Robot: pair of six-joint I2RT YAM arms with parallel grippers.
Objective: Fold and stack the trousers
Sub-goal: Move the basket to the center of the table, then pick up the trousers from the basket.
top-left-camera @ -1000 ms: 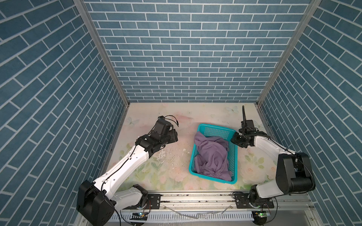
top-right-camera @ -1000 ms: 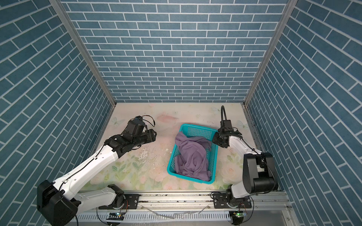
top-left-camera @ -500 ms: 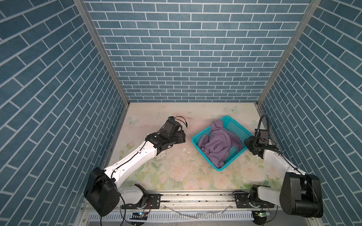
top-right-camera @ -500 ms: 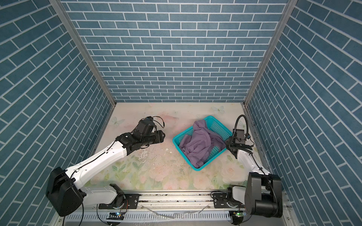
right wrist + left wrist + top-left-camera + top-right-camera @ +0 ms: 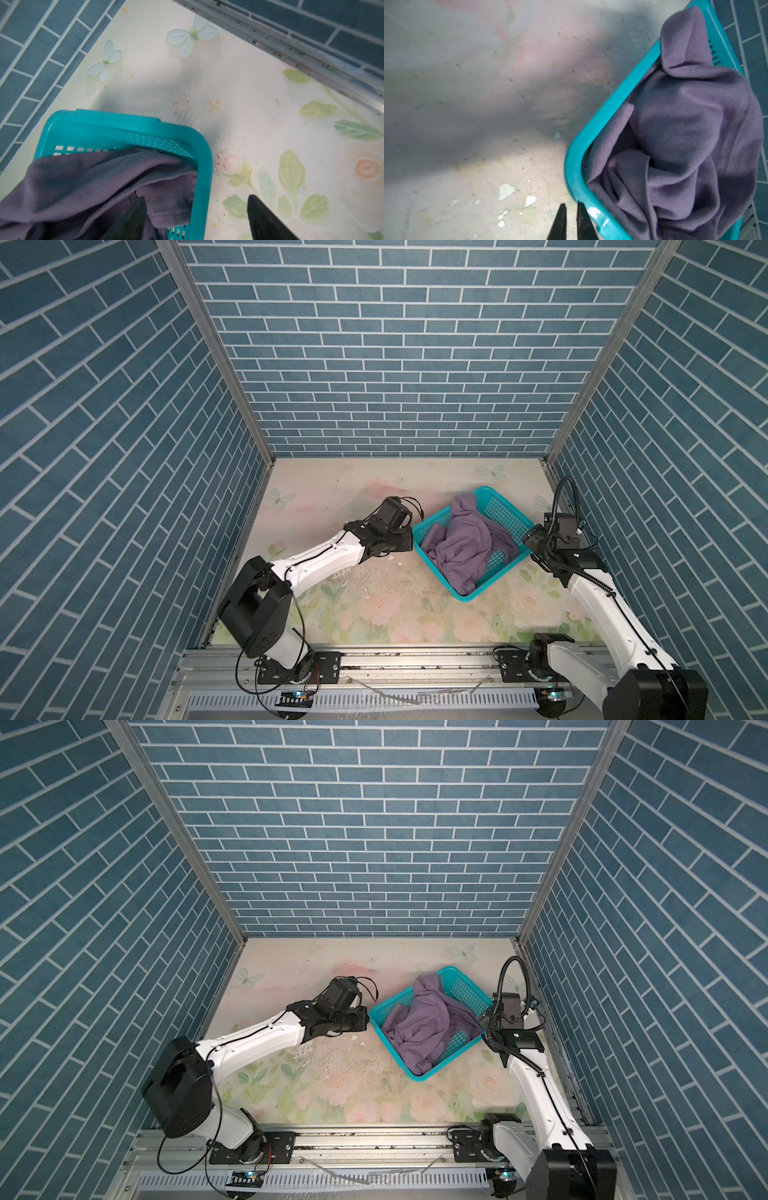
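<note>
Right gripper (image 5: 196, 197) is open wide over the basket (image 5: 612, 99) corner, nearest the purple trousers (image 5: 461, 543) bunched up inside right by one finger, while left gripper (image 5: 571, 205) is pinched shut outside the rim, holding nothing.

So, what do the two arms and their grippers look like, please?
The left arm and right arm have white shells with black joints and bases. The left gripper and right gripper carry black, pointed fingers. A ribbed black hose loops over the right wrist; thin black wires run at the left one.
</note>
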